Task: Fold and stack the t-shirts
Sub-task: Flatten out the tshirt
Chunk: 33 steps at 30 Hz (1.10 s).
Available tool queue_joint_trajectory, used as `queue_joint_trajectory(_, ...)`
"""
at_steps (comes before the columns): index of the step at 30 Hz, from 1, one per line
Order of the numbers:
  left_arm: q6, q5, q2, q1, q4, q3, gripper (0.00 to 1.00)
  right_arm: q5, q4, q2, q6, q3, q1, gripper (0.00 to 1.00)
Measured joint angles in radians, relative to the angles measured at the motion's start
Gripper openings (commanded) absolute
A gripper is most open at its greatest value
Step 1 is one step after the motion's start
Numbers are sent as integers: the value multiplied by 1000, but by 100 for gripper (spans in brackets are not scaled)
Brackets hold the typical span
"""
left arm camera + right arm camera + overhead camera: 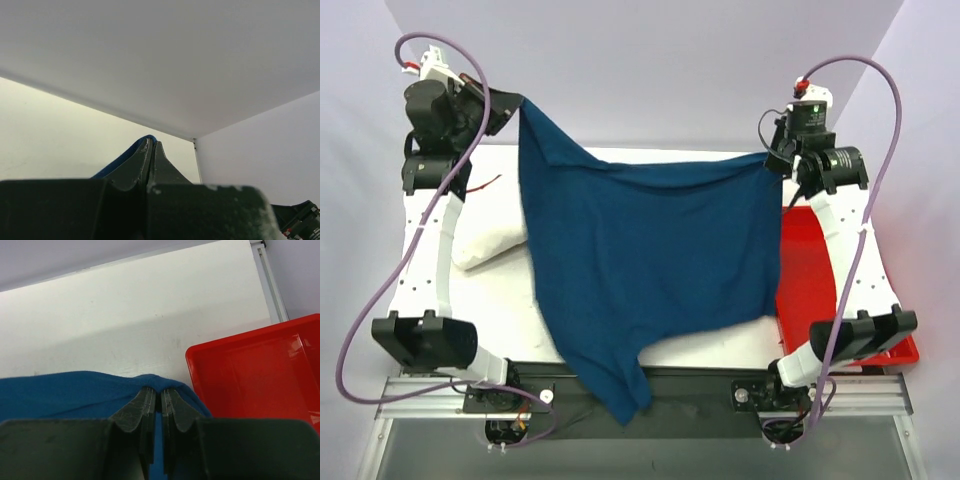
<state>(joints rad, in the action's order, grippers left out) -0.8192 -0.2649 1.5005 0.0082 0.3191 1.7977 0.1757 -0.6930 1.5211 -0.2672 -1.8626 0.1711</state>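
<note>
Blue cloth fills most of the view from above. It is the blue t-shirt [650,250], and it is held up by two of its corners. The left fingers [142,162] are squeezed tight on one corner, with a small bit of blue poking out at their tips. The left arm [440,250] holds that corner high over the far left corner of the surface [505,300]. The right fingers [145,402] are squeezed tight on the other corner, and the blue cloth bunches around their tips. The right arm [835,220] holds this corner lower, near the far right corner.

Between the two arms the shirt hangs like a sheet. Its top edge slopes down from the left and then runs almost flat to the right. The rest of it lies over the middle of the surface. One long end drops over the near edge, between the two arm bases.

The white t-shirt [485,245] lies in a soft lump near the left edge, and the blue shirt covers part of it. The red tray [805,280] sits along the right edge, just beside the blue shirt. I cannot tell if they touch. No writing can be read on either shirt.
</note>
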Motion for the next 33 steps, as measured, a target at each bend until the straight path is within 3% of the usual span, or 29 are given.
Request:
queue_joint_trajectory(5, 25, -5, 0, 0, 35, 55, 0, -28, 2, 24, 0, -69, -7, 0)
queue_joint_trajectory(10, 39, 4, -111, 0, 27, 76, 0, -33, 31, -29, -1, -119, -7, 0)
queue_joint_trajectory(21, 83, 119, -468, 0, -2, 126, 0, -68, 138, -394, -3, -58, -6, 0)
queue_joint_trajectory(29, 178, 190, -516, 0, -42, 357, 0, -92, 219, -530, -4, -96, -6, 0)
queue_joint_trajectory(33, 183, 187, -513, 0, -108, 330, 0, -91, 230, -512, -5, -70, -6, 0)
